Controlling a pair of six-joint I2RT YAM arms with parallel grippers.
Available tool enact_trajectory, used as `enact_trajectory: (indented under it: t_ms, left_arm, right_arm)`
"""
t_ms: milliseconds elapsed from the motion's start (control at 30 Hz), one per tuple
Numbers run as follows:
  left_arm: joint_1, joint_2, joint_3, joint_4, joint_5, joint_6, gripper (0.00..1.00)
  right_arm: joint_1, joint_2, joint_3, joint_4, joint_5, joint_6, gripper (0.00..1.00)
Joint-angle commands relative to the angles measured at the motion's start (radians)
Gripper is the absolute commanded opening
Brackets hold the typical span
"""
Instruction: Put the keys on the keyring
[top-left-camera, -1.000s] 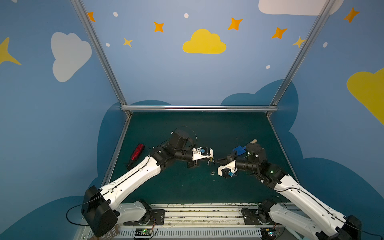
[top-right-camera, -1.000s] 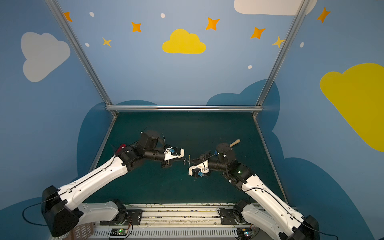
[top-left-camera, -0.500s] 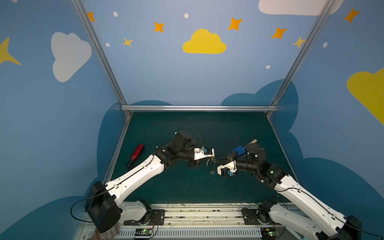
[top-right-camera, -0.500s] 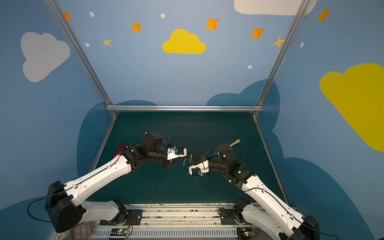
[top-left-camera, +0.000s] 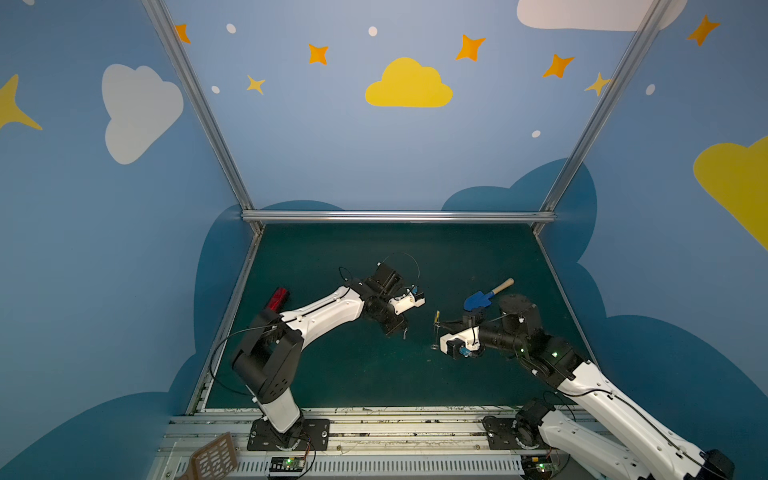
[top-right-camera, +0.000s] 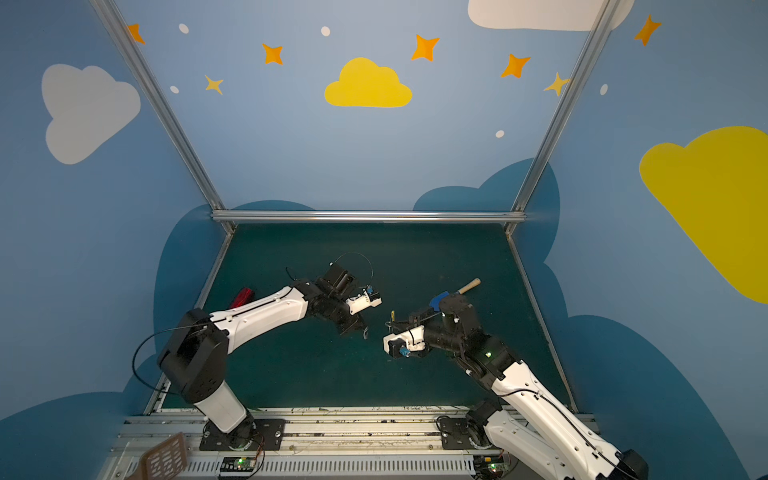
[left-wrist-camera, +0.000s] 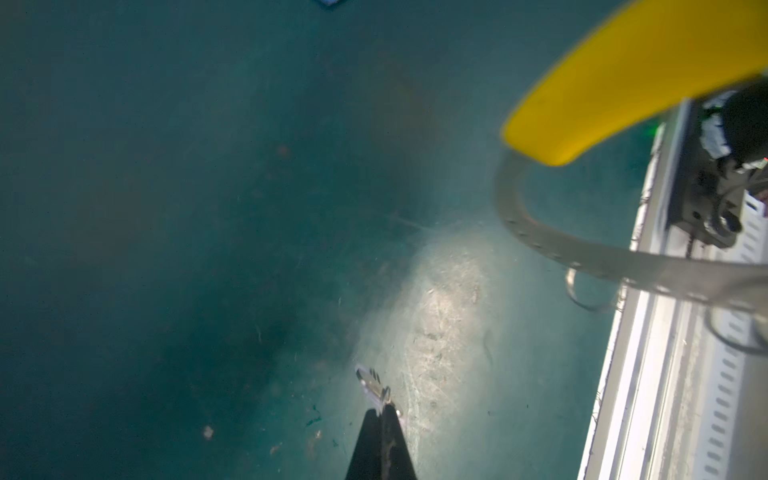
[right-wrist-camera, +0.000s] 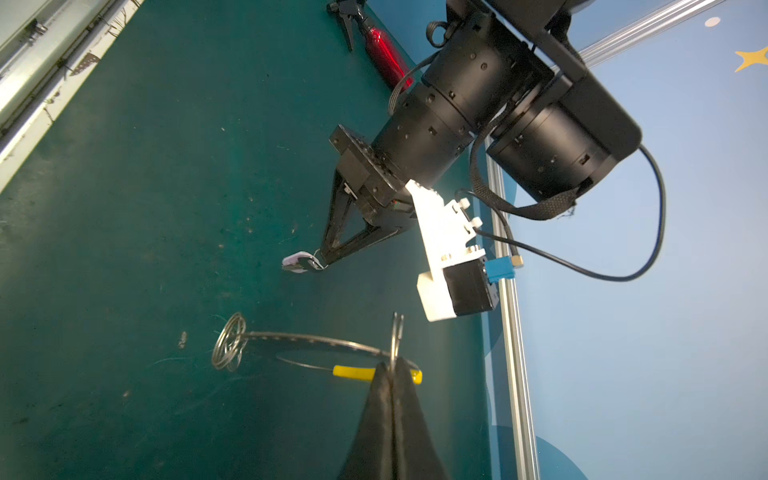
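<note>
Right wrist view: right tool (right-wrist-camera: 392, 365) clamped on partly hidden keyring (right-wrist-camera: 316, 340), left tool (right-wrist-camera: 325, 261) pinching tiny keys (right-wrist-camera: 300, 262).

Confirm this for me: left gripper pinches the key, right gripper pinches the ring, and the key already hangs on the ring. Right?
No. The key does not hang on the ring yet: the right wrist view shows it clear of the ring, pinched in the left gripper. The right gripper does pinch the ring, by a thin metal part.
</note>
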Motion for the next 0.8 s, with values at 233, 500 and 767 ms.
enact_trajectory:
  t_ms: [233, 500, 767]
  left_arm:
    - [-0.023, 0.205, 0.184, -0.116, -0.114, -0.211, 0.04]
    - [-0.044, 0.365, 0.325, -0.136, -0.188, -0.311, 0.04]
    - [-0.063, 0.407, 0.347, -0.132, -0.284, -0.363, 0.04]
  right_arm:
    - [0.001, -0.067, -0.028, -0.053, 0.024, 0.023, 0.00]
    - [-0.001, -0.125, -0.057, -0.085, 0.055, 0.037, 0.00]
    - [-0.002, -0.142, -0.069, -0.093, 0.082, 0.040, 0.00]
